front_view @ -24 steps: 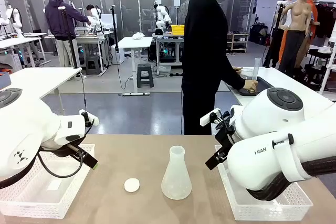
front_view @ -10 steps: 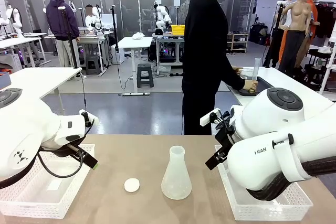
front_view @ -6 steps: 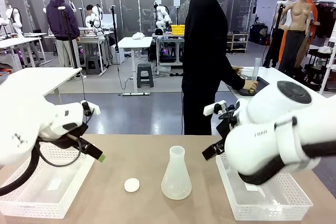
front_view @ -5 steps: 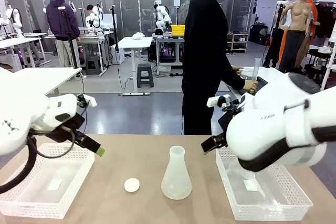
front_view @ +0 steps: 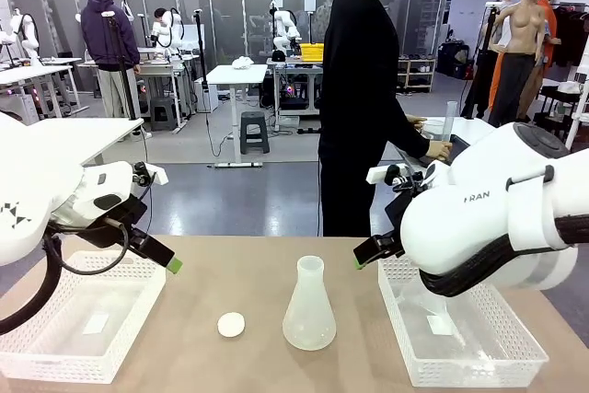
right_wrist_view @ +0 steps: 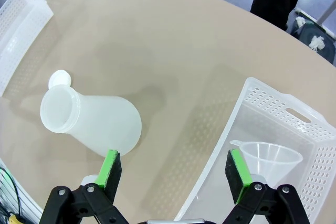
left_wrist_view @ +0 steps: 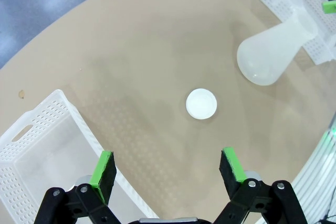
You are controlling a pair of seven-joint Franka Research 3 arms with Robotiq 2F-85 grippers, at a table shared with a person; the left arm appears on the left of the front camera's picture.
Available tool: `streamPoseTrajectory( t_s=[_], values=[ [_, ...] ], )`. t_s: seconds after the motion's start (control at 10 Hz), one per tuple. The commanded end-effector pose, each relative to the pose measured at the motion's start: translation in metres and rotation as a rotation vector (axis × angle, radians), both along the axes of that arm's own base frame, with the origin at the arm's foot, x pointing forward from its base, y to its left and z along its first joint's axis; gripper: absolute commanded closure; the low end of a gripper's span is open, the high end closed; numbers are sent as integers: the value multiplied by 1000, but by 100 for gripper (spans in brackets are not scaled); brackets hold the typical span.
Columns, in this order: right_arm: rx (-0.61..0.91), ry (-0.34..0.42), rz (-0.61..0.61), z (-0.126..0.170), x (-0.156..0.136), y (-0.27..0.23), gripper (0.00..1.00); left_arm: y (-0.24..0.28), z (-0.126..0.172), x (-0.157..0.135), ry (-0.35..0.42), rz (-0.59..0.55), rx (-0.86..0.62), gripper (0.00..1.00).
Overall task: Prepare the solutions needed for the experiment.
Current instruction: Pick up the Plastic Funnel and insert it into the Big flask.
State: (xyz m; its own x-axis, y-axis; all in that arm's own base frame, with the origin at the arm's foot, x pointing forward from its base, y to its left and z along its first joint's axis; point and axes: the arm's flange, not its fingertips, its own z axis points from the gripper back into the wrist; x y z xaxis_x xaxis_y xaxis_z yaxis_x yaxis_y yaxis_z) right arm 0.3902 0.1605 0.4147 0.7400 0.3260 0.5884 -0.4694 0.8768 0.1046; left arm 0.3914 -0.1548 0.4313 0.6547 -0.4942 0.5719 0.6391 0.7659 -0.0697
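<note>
A small white disc (front_view: 231, 324) lies on the tan table (front_view: 248, 273) just left of the conical flask (front_view: 309, 310). The flask stands upright at mid-table, its long axis vertical, with a wide base and a narrow open neck on top. Its wall is frosted and whitish. I cannot tell whether any of the solutions are inside, as no coloured layer can be made out.

A white basket (front_view: 55, 364) sits well to the left of the flask, and a second basket (front_view: 479, 373) sits close on its right, holding a clear funnel (right_wrist_view: 270, 156).

The left gripper (left_wrist_view: 168, 166) hangs with its jaws spread wide and empty, above the table to the left of the flask and more in line with the disc. The right gripper (right_wrist_view: 176, 169) is also wide and empty. It hovers just right of the flask's neck and is the nearer of the two, so a side-on reach across the neck looks to me the likelier approach.

Beyond the flask, the person's hand (front_view: 440, 149) rests at a tall cylinder (front_view: 448, 121) on a side table. Its contents are too small to tell.
</note>
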Motion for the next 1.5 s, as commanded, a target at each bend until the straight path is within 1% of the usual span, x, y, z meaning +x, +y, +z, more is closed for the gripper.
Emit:
streamPoseTrajectory(
  t_s=[0.0,0.1,0.2,0.3,0.4,0.5,0.7,0.8,1.0,1.1,1.2,1.3,1.4],
  values=[
    [6,-5,-6,3,0,-3,0,3,2,1,-4,3,-3,0],
    [154,23,-17,2,14,-6,0,4,2,14,95,-42,-230,0],
    [180,4,-47,1,23,-8,0,6,5,27,157,-93,-389,0],
    [232,12,-59,0,36,-10,0,5,2,44,215,-119,-497,0],
    [397,53,-4,3,44,-12,0,2,-1,54,236,-113,-547,0],
    [469,82,16,4,46,-16,0,1,-1,56,246,-124,-600,0],
    [737,204,80,3,50,-29,0,13,-4,54,329,-150,-707,0],
    [844,234,82,1,54,-35,0,21,-8,54,359,-149,-741,0],
    [990,298,130,-9,61,-46,0,47,-12,53,453,-181,-877,0],
    [1048,319,162,-15,64,-51,0,60,-12,53,483,-189,-950,0],
    [1100,323,196,-23,65,-56,0,70,-12,53,509,-220,-1047,0],
    [1139,353,195,-30,68,-56,0,78,-13,56,523,-212,-1098,0],
    [1165,366,196,-35,71,-56,0,80,-16,58,538,-218,-1110,0]
  ],
)
